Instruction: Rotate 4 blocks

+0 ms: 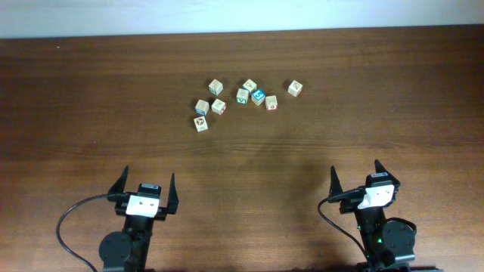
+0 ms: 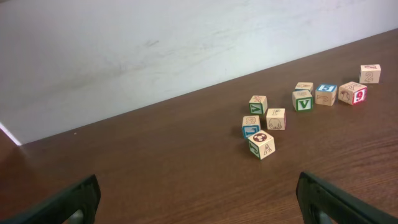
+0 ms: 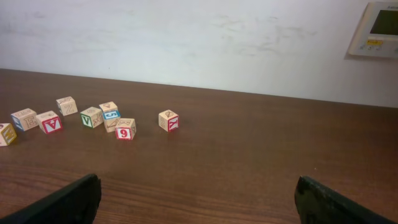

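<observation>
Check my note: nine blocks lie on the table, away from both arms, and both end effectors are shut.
Not shut: the left end effector and right end effector both stand open, as the overhead view shows. The nine blocks do lie on the table, away from both arms.

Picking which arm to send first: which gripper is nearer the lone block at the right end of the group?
Right. In the overhead view the right gripper sits below and slightly right of the lone block. The left gripper is much farther, off to its lower left.
</observation>
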`<state>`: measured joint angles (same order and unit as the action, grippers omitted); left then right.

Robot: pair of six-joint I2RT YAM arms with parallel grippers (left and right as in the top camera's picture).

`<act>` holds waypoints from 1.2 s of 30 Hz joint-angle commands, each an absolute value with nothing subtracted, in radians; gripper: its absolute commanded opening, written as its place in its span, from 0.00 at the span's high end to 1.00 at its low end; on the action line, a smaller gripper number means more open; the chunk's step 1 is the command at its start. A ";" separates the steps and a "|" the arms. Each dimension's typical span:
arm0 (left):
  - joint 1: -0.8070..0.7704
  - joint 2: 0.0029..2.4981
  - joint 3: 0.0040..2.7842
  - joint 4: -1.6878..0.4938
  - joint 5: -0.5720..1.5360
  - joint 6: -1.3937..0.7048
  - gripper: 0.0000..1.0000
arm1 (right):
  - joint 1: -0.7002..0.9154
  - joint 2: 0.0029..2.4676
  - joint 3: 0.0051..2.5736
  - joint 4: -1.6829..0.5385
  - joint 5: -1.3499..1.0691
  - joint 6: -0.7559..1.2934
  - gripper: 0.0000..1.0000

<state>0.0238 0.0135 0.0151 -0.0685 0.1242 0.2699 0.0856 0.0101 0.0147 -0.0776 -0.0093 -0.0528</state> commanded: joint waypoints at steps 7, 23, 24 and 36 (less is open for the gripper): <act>0.020 0.006 0.009 -0.069 0.135 0.279 0.01 | 0.078 0.004 0.006 -0.078 -0.004 -0.052 0.02; 0.021 0.008 0.009 -0.072 0.109 0.283 0.01 | 0.078 0.004 0.006 -0.078 -0.004 -0.052 0.02; 0.021 0.008 0.009 -0.072 0.109 0.283 0.01 | 0.078 0.004 0.006 -0.078 -0.003 -0.053 0.02; 0.022 0.008 0.009 -0.072 0.035 0.293 0.01 | 0.078 0.004 0.006 -0.071 -0.019 -0.052 0.02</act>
